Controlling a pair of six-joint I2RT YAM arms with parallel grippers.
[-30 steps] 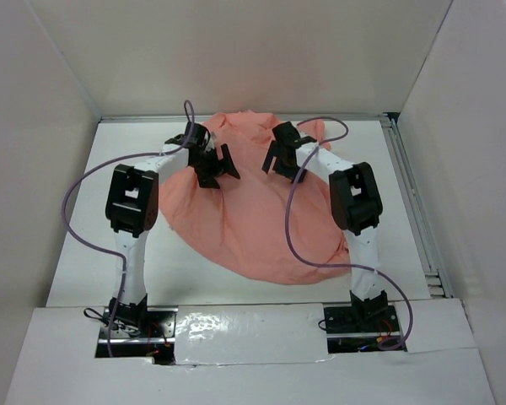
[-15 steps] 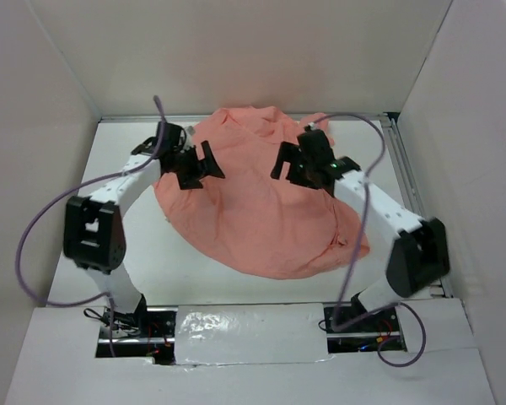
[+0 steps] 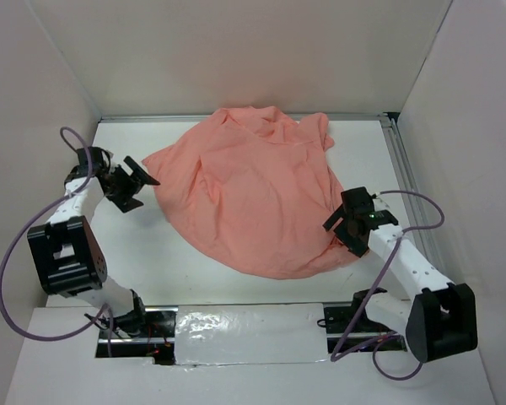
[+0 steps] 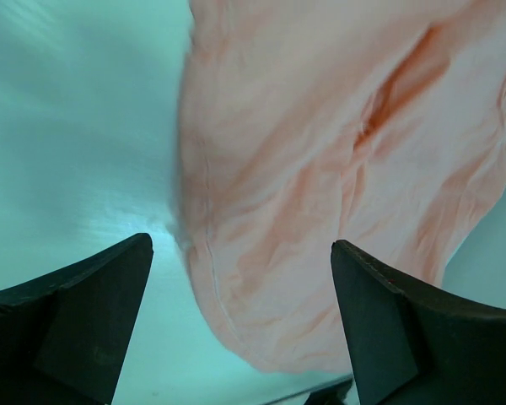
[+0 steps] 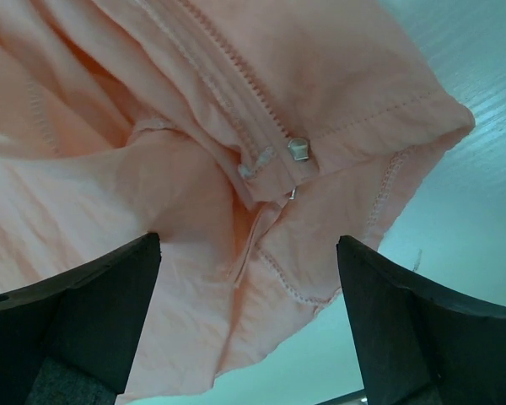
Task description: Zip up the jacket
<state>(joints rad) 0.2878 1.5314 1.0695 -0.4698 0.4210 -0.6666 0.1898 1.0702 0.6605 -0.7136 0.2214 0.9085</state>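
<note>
The jacket (image 3: 253,202) lies crumpled on the white bench (image 3: 152,253). The left jaws stand wide open and empty, the jacket's rounded edge just ahead of them. The right jaws also gape, empty, with the zipper (image 5: 236,97) end ahead, between them.

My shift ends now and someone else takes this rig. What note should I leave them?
Left gripper: open, empty, just beside the jacket's left edge.
Right gripper: open, empty, at the jacket's near right hem.
Jacket: spread out, wrinkled. The zipper slider sits by that hem corner, in front of the right fingers.
Done: jacket laid out.
Left: the zip looks not yet pulled up. Hold the hem, grasp the slider and draw it along.
</note>
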